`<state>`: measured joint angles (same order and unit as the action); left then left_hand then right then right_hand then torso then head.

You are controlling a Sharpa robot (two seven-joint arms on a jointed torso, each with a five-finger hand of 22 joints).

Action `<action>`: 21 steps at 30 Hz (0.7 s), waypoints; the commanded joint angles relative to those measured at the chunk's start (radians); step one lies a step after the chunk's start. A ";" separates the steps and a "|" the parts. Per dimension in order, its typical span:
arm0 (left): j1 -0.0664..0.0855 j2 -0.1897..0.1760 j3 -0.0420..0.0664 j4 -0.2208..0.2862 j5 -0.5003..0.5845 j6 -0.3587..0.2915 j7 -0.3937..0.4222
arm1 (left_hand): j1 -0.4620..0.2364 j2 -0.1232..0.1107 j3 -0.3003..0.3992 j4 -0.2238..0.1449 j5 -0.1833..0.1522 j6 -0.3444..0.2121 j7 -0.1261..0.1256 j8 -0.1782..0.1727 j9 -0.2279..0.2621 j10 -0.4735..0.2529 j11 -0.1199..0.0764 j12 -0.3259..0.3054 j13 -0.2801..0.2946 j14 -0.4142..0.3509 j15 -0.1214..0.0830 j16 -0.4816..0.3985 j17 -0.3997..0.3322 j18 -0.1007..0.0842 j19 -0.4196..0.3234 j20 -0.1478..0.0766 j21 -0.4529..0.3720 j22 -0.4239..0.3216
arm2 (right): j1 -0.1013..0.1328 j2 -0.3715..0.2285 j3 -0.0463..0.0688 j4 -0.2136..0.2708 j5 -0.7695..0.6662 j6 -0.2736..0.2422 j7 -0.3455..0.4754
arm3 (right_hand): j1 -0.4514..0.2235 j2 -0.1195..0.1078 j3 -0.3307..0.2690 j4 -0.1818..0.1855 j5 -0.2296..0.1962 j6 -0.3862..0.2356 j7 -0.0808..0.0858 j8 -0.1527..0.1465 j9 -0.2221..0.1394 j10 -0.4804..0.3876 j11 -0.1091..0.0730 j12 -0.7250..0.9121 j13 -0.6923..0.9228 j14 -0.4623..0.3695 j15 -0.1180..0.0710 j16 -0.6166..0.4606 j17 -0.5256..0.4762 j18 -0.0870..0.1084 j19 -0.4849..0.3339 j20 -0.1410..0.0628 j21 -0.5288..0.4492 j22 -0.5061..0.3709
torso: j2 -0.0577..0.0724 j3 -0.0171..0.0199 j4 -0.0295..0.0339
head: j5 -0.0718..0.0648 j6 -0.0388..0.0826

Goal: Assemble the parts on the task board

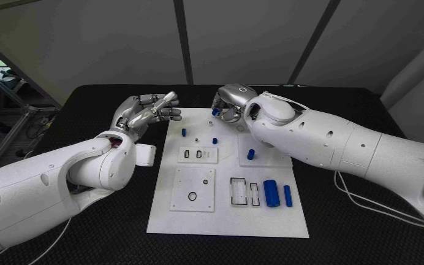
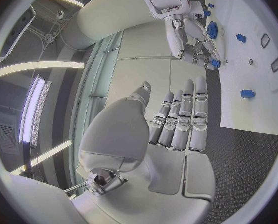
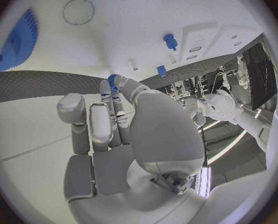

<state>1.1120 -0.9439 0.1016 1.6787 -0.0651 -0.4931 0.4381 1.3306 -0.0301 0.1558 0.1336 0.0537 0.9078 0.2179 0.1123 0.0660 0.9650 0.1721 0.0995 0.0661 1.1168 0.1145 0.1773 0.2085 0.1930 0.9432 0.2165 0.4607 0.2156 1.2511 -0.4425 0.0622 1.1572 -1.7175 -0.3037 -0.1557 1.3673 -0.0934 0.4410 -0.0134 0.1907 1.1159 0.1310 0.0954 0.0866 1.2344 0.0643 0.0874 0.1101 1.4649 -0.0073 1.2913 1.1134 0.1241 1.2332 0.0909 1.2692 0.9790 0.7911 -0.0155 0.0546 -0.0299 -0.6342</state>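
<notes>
The white task board lies in the middle of the black table. My right hand hovers over the board's far edge and pinches a small blue toothed part at its fingertips; the same part shows in the head view. A large blue gear lies on the board close to that hand. My left hand is raised beside the board's far left corner, fingers stretched out and holding nothing. Blue pegs stand on the board.
Two long blue cylinders lie at the board's near right beside rectangular slots. A black ring sits on a raised plate at the near left. Black table surrounds the board.
</notes>
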 commanded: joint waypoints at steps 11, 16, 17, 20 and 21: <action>0.004 0.001 0.001 0.003 -0.007 0.014 0.000 | -0.008 0.006 -0.001 -0.006 0.000 -0.001 0.006 -0.006 -0.001 -0.001 0.004 -0.005 0.000 -0.004 0.004 -0.008 0.002 -0.015 -0.010 0.001 0.001 0.000 | 0.003 0.021 0.000 -0.023 -0.001 0.038 -0.011 | -0.010 -0.017 0.004 0.009 -0.004 -0.012 0.010 -0.010 -0.002 -0.024 0.012 -0.019 -0.003 0.044 0.002 0.009 0.004 -0.012 0.000 0.005 0.008 0.003 | 0.000 0.0002 -0.0002 | 0.001 -0.006; 0.004 0.001 0.001 0.002 -0.007 0.016 -0.001 | -0.008 0.006 -0.001 -0.006 0.000 -0.001 0.006 -0.006 -0.001 -0.001 0.004 -0.005 0.000 -0.004 0.004 -0.008 0.002 -0.015 -0.010 0.001 0.001 0.000 | 0.004 0.026 0.000 -0.030 -0.001 0.050 -0.013 | -0.019 -0.029 0.007 0.014 -0.007 -0.047 0.021 -0.029 -0.008 -0.069 0.025 -0.027 -0.011 0.041 0.015 0.011 0.002 -0.011 -0.009 0.013 0.007 0.000 | 0.000 0.0002 -0.0011 | 0.001 -0.007; 0.004 0.001 0.001 0.002 -0.007 0.016 -0.001 | -0.008 0.006 -0.001 -0.006 0.000 -0.001 0.006 -0.006 -0.001 -0.001 0.004 -0.005 0.000 -0.004 0.004 -0.008 0.002 -0.015 -0.010 0.001 0.001 0.000 | 0.004 0.027 0.000 -0.031 -0.001 0.052 -0.014 | -0.021 -0.033 0.008 0.015 -0.008 -0.066 0.025 -0.034 -0.012 -0.084 0.029 -0.027 -0.014 0.040 0.019 0.013 0.003 -0.011 -0.012 0.016 0.007 -0.002 | 0.000 0.0000 -0.0013 | 0.001 -0.007; 0.005 0.001 0.001 0.001 -0.007 0.018 -0.004 | -0.008 0.005 -0.001 -0.007 0.000 -0.001 0.006 -0.007 -0.001 -0.001 0.004 -0.006 -0.001 -0.004 0.004 -0.009 0.002 -0.015 -0.011 0.001 0.001 0.000 | 0.004 0.029 0.000 -0.034 -0.001 0.058 -0.015 | -0.024 -0.041 0.012 0.018 -0.010 -0.103 0.029 -0.035 -0.018 -0.112 0.036 -0.025 -0.019 0.039 0.024 0.018 0.007 -0.010 -0.017 0.022 0.007 -0.003 | 0.001 0.0002 -0.0010 | 0.002 -0.007; 0.005 0.001 0.001 0.001 -0.007 0.019 -0.005 | -0.008 0.005 -0.001 -0.007 0.000 -0.001 0.006 -0.007 -0.001 -0.001 0.004 -0.006 -0.001 -0.004 0.004 -0.009 0.002 -0.015 -0.011 0.001 0.001 0.000 | 0.004 0.030 0.000 -0.035 -0.001 0.059 -0.016 | -0.024 -0.044 0.013 0.018 -0.012 -0.115 0.029 -0.035 -0.019 -0.122 0.037 -0.024 -0.021 0.039 0.026 0.020 0.007 -0.009 -0.020 0.024 0.007 -0.005 | 0.001 0.0002 -0.0010 | 0.002 -0.007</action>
<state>1.1147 -0.9437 0.1018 1.6784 -0.0653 -0.4902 0.4338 1.3306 -0.0301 0.1558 0.1336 0.0537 0.9078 0.2178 0.1124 0.0661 0.9650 0.1721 0.0996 0.0662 1.1168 0.1145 0.1706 0.2093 0.1929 0.9396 0.2201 0.4607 0.2155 1.2529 -0.4144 0.0621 1.1228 -1.7172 -0.2646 -0.1660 1.3463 -0.1276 0.4522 -0.0022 0.1856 1.0104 0.1595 0.0628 0.0686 1.1192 0.1000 0.0637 0.0908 1.4648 0.0110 1.3066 1.1189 0.1243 1.2137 0.1104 1.2731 0.9753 0.7912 -0.0154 0.0539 -0.0284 -0.6406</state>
